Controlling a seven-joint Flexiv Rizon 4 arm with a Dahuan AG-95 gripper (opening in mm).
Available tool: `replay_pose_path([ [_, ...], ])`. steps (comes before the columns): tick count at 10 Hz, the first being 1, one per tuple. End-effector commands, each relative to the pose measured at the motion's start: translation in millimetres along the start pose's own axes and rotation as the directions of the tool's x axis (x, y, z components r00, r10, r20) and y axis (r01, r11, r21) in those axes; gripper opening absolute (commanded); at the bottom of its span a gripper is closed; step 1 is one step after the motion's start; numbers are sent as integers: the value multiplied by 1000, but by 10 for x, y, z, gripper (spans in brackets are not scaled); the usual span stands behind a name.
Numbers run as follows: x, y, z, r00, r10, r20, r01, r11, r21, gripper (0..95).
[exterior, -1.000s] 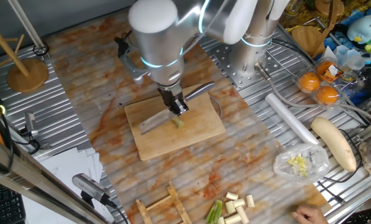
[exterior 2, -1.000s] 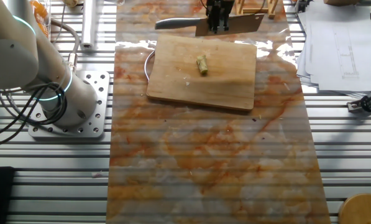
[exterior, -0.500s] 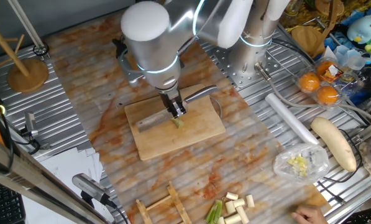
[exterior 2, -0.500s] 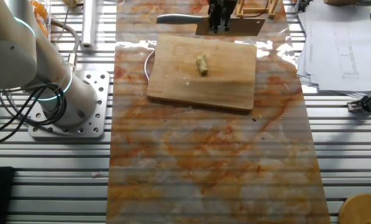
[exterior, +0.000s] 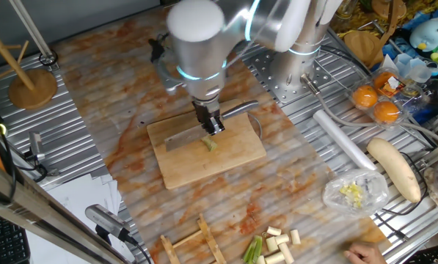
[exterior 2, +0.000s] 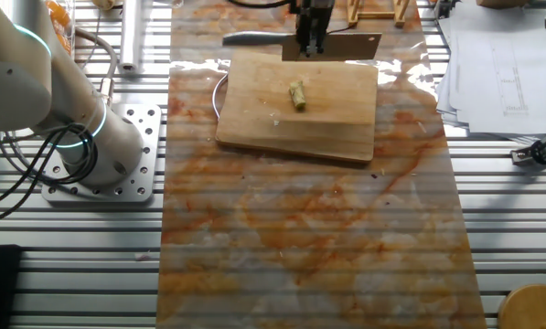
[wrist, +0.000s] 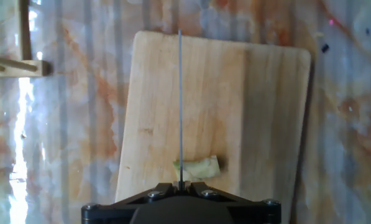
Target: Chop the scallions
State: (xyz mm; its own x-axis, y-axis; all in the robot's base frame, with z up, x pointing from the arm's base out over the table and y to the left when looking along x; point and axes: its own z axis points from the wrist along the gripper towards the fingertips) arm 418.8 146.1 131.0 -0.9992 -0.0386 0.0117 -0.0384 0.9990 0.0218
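1. The gripper (exterior: 213, 126) is clamped on a knife (exterior: 196, 130) and holds it above the wooden board (exterior: 226, 158).
2. In the hand view the blade (wrist: 179, 106) shows edge-on, running down the board's length and crossing one end of the scallion piece (wrist: 197, 167).
3. Whether the edge touches the piece is hard to tell.
4. More scallion pieces (exterior: 277, 243) lie near the table's front edge, well apart from the board.
5. Bare board lies on both sides of the blade.
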Motion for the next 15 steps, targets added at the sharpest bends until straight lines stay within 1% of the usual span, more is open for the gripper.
replay_pose_path([
  [1, 46, -7, 234, 999, -45, 6, 45, 999, -17, 0],
  [5, 50, 11, 434, 999, -52, 12, 52, 999, -6, 0],
  [9, 45, 8, 593, 998, -67, 16, 67, 998, 2, 0],
  [11, 45, 9, 625, 997, -73, 15, 73, 997, 2, 0],
  [14, 45, 8, 607, 998, -68, 13, 68, 998, -1, 0],
  [15, 45, 8, 607, 998, -55, 19, 56, 998, -27, 0],
])
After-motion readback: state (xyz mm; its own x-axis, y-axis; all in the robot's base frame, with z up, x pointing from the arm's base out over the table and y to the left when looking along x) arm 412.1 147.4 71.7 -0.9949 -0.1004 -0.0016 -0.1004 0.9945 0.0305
